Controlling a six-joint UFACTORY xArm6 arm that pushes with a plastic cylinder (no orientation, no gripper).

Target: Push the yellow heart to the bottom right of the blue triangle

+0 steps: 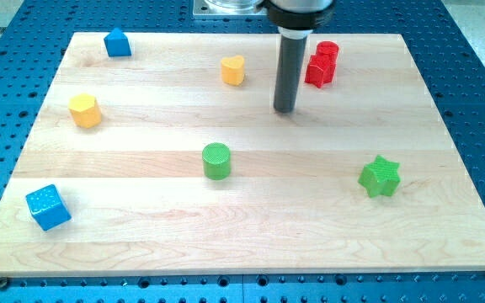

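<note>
Small, stiff yellow heart (233, 70) should slide easily; push its 3 o'clock face. Rod tool's tip (285, 109), nothing pinched, sits at its 4 o'clock, away from blue triangle (118, 43).

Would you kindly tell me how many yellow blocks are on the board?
2: the yellow heart near the view's top centre, and the yellow hexagonal block at the view's left. None seems hidden.

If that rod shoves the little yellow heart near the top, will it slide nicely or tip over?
The yellow heart sits low and flat on the smooth wooden board, so it will probably slide rather than tip. Its curved sides may make it spin if pushed off-centre. My tip stands apart at its right.
</note>
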